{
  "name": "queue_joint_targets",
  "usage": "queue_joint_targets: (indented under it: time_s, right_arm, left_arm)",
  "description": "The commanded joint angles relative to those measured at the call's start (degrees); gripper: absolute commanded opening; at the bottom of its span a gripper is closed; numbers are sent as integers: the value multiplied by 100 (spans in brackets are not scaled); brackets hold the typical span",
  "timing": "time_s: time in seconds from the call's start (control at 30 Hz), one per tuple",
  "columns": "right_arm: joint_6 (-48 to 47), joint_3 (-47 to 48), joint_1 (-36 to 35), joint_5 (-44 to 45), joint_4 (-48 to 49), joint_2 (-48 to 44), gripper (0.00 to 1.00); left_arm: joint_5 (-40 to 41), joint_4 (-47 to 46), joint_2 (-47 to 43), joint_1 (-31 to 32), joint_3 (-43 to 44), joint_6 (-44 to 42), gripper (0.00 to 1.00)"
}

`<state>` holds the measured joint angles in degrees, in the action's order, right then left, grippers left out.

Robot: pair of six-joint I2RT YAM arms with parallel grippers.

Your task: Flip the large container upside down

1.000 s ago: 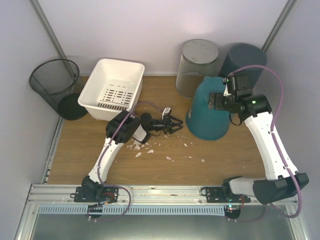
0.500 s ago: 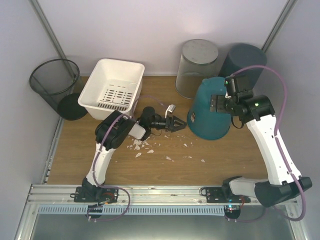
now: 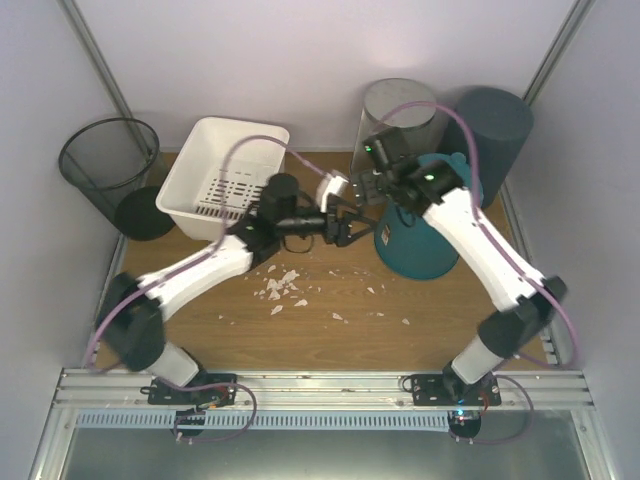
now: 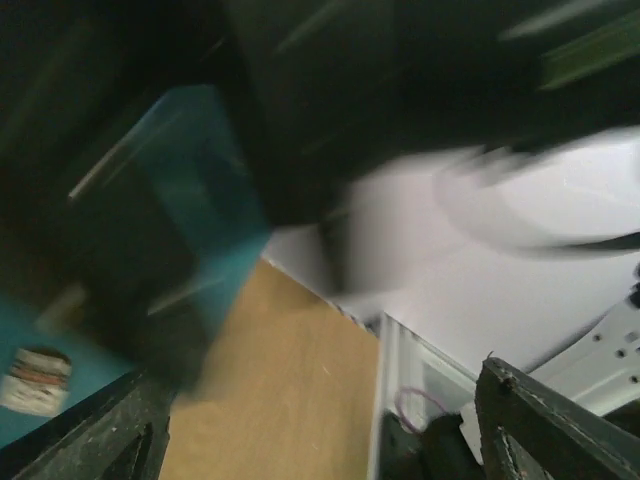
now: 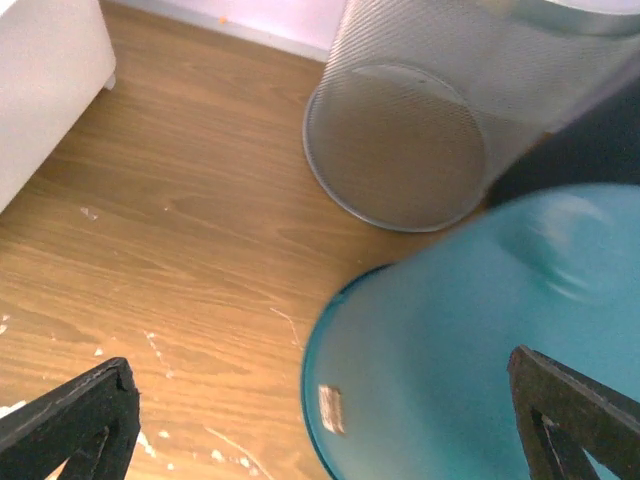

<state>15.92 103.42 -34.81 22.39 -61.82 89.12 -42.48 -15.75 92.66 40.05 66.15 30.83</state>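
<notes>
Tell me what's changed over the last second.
The right gripper swung from the teal container's right side across to its far left, jaws wide, gripping nothing. The left gripper rose beside the container's left side, opening wider. The container, white basin and silver mesh bin stayed put.

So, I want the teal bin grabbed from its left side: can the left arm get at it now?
Probably yes. The left arm holds its jaws open right beside the teal bin, with nothing between them, though the right arm leans over that same side and may crowd it.
</notes>
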Motion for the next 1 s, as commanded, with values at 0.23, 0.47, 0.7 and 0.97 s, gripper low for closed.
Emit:
queue_joint_targets:
  time_s: [0.23, 0.47, 0.7, 0.97]
  right_arm:
    - [-611, 83, 273, -1024, 1957, 1722, 100]
    - [-489, -554, 584, -1259, 2214, 2071, 100]
    - [-481, -1847, 1183, -1290, 2419, 1119, 100]
    - [-690, -2860, 1796, -1348, 2521, 96, 100]
  left_arm:
    - [2255, 3531, -2476, -1414, 881, -3423, 91]
    - [3377, 4252, -2780, -2504, 828, -4711, 96]
    - [3777, 4117, -2744, -3924, 899, -6083, 98]
    - [3983, 4566, -1748, -5279, 1580, -7207, 97]
